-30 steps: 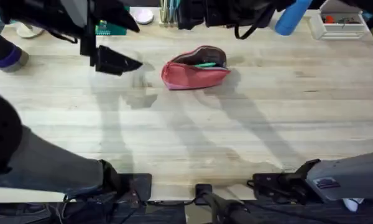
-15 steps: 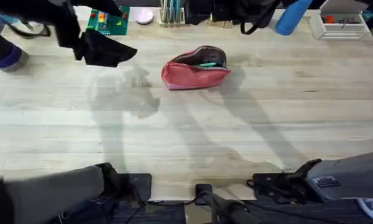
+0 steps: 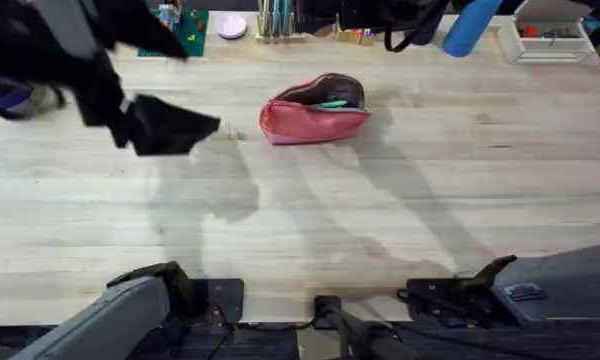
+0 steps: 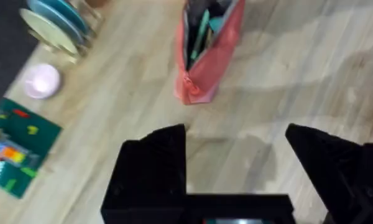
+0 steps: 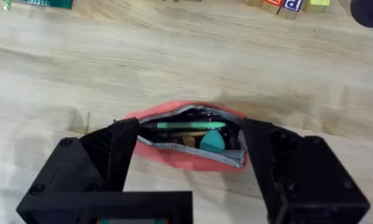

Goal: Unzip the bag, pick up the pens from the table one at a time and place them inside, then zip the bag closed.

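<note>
The salmon-pink bag (image 3: 313, 118) lies on the table (image 3: 380, 200) at the back middle, its zipper open. A light green pen (image 5: 189, 125) lies inside it beside a teal piece (image 5: 212, 140); the black pen is hidden. My left gripper (image 3: 205, 127) hovers to the left of the bag, open and holding nothing, its fingers (image 4: 152, 168) pointing at the bag (image 4: 206, 59). My right gripper (image 5: 189, 162) hangs above the bag (image 5: 186, 155), open, with one finger on either side of it in the right wrist view.
Along the back edge stand a green toy-brick baseplate (image 3: 188, 25), a pink disc (image 3: 230, 25), a rack of blue and cream plates, a blue cylinder (image 3: 470, 28) and a white box (image 3: 548, 40). A purple roll (image 3: 15, 97) sits far left.
My left gripper has risen a little and shifted slightly left, ending beside the bag. The bag and the green pen have not moved.
</note>
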Controlling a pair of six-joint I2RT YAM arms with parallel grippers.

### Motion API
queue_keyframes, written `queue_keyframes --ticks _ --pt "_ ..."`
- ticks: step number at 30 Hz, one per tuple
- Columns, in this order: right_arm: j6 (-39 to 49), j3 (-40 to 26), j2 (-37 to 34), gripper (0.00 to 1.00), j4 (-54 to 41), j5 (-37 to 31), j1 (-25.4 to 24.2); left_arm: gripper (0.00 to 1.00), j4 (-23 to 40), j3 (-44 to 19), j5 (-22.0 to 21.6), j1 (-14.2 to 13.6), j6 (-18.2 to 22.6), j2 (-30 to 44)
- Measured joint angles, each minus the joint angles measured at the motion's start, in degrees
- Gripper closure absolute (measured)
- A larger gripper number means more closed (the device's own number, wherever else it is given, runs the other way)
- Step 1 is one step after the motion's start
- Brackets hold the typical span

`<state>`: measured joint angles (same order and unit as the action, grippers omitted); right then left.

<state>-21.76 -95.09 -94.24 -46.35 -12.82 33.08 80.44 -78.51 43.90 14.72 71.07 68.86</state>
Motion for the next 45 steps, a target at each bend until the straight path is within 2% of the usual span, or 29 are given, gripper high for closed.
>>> queue_keyframes --ticks 4,14,20,28,39,45 --pt "0.00 0.00 0.00 0.006 0.00 0.00 0.00 0.003 -7.85 9.73 1.44 0.00 -0.25 -0.35" --pt "0.02 0.00 0.00 0.006 -0.02 0.00 0.00 0.002 -35.92 32.67 11.42 0.00 -3.16 -0.46" --pt "0.02 -0.01 0.00 0.006 -0.24 0.00 0.00 0.006 -46.04 42.14 14.57 0.00 -3.85 -0.57" --pt "0.39 -0.02 0.00 0.006 -0.72 0.02 0.00 0.006 -49.13 44.64 14.82 0.28 -4.02 1.30" --pt "0.42 -0.02 0.00 0.005 -3.61 0.03 1.30 0.006 -53.72 44.69 15.32 4.49 -4.07 6.64" --pt "0.39 -0.02 0.00 0.005 -3.63 0.02 3.40 0.006 -53.87 44.69 15.56 4.83 -4.04 6.66"
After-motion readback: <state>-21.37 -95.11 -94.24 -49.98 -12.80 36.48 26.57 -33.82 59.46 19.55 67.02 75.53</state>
